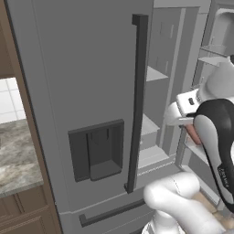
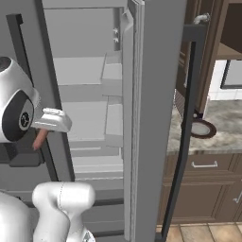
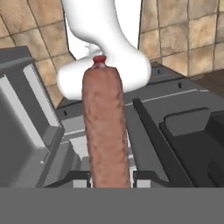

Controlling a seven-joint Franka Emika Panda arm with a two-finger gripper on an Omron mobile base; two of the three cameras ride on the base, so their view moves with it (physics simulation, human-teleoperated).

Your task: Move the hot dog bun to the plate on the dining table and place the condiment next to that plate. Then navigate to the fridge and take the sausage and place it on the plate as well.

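The tall grey steel French-door fridge [image 1: 91, 105] basically takes up the room from where I'm standing, left door closed with its long dark bar handle [image 1: 137, 100] and the recessed dispenser panel [image 1: 97, 151], right door [image 2: 156, 118] swung open so you can see the pale empty shelves [image 2: 90, 120] inside. The white arm is parked right in front of that opening.

What I'd worry about: the slim reddish-brown sausage [image 3: 106, 131] is pinched near one end, so most of its length sticks way out past the fingers. Swing that around near the fridge's open door edge or the bar handle and the free end could clip something and get levered out of the grip. It's also round and smooth, so it looks like it could slide or pivot between the pads if the arm moves fast.

The two-finger gripper [image 3: 106, 183] is clamped down narrow on the sausage, fingers pressed on either side of it, holding it just in front of the fridge's open compartment.
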